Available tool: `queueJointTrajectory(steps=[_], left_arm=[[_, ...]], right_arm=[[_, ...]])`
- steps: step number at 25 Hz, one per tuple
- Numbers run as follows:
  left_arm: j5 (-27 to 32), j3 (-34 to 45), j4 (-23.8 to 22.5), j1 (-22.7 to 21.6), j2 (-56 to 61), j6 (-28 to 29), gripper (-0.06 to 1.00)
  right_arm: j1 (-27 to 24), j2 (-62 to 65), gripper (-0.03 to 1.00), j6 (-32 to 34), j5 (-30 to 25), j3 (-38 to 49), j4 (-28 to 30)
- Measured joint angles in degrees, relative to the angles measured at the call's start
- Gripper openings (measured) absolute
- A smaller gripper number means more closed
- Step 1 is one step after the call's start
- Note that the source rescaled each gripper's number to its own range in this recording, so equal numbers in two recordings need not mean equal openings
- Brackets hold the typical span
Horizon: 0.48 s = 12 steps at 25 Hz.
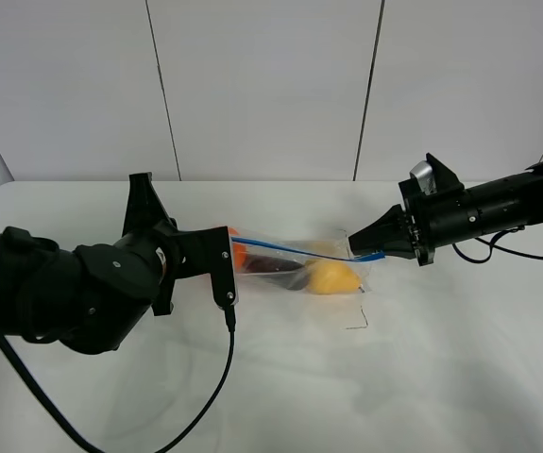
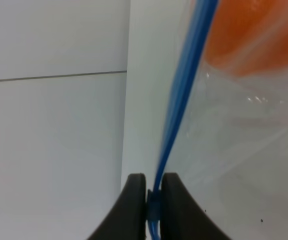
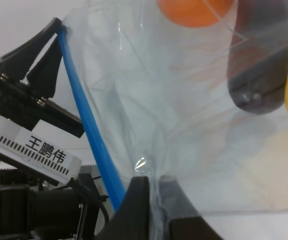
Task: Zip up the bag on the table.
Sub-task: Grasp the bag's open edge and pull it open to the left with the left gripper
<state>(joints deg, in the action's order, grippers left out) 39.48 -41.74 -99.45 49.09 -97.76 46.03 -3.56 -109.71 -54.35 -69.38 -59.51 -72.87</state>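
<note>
The clear crinkly bag (image 1: pixel 299 264) hangs stretched between my two grippers just above the white table (image 1: pixel 441 368). Orange (image 1: pixel 239 253), dark purple (image 1: pixel 279 274) and yellow (image 1: pixel 332 277) items show through it. My left gripper (image 1: pixel 230 247) is shut on the left end of the blue zipper strip (image 1: pixel 290 249); in the left wrist view its fingers (image 2: pixel 133 200) pinch the strip (image 2: pixel 184 95). My right gripper (image 1: pixel 355 242) is shut on the bag's right end. In the right wrist view it (image 3: pixel 154 195) pinches the clear plastic right beside the strip (image 3: pixel 88 125).
A black cable (image 1: pixel 226 368) runs from the left arm across the table toward the front edge. Another cable (image 1: pixel 521 253) trails from the right arm. A small dark mark (image 1: pixel 362 319) lies on the table below the bag. White wall panels stand behind.
</note>
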Motion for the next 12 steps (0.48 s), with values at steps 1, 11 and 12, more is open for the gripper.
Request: queueJointTrajectory(steps=[1, 11, 12], left_arm=[[0.0, 0.0, 0.0, -0.3, 0.0, 0.0, 0.00], [-0.1, 0.0, -0.1, -2.5, 0.0, 0.0, 0.00], [-0.1, 0.0, -0.1, -2.7, 0.0, 0.0, 0.00]], right_arm=[[0.0, 0.0, 0.00, 0.0, 0.0, 0.0, 0.0], [0.0, 0.0, 0.00, 0.0, 0.0, 0.0, -0.1], [0.0, 0.0, 0.00, 0.0, 0.0, 0.0, -0.1]])
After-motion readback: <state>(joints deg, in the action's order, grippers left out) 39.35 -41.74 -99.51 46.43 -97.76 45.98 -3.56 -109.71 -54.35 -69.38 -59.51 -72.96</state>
